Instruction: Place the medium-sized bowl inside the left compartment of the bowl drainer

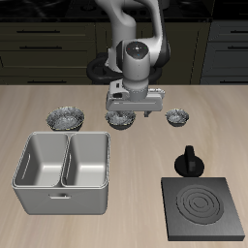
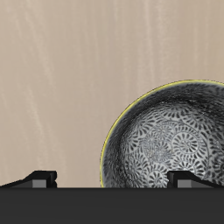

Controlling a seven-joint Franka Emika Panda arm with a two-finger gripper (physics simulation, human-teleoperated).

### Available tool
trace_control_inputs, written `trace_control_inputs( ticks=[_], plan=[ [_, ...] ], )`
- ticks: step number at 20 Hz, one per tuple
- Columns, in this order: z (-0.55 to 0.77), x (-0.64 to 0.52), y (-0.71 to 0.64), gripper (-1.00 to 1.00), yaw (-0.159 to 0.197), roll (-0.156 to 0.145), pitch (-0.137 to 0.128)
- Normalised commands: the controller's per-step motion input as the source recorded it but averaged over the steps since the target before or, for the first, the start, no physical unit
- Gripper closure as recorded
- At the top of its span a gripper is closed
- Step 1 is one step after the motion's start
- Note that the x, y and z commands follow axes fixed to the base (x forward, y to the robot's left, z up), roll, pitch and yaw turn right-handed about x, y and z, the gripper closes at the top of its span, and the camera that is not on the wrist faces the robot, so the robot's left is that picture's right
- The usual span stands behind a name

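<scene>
Hanging low over the medium-sized bowl [image 1: 121, 119] on the table [image 1: 136, 145], gripper [image 1: 123, 114] with fingers spread and holding nothing, bowl sitting between the wide bowl [image 1: 66, 118] and the tiny bowl [image 1: 176, 117], behind the bowl drainer [image 1: 62, 174].

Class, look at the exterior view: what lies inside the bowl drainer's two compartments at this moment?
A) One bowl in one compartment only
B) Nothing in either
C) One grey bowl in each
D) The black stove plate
B: both basins of the bowl drainer show only bare grey floors, while all three grey bowls, including the medium-sized bowl under the gripper, sit on the table farther back.
</scene>
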Motion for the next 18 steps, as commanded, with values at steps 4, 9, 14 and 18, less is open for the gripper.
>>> trace_control_inputs(
  ticks=[4,9,14,18],
  plan=[
    [-0.14,-0.02,0.01,-1.00,-0.001,0.003,0.011],
    [-0.15,-0.07,0.03,-1.00,0.029,-0.003,-0.013],
    [-0.05,-0.05,0.03,1.00,-0.006,0.036,0.004],
    [0.11,0.00,-0.04,1.00,0.007,-0.002,-0.027]
  ],
)
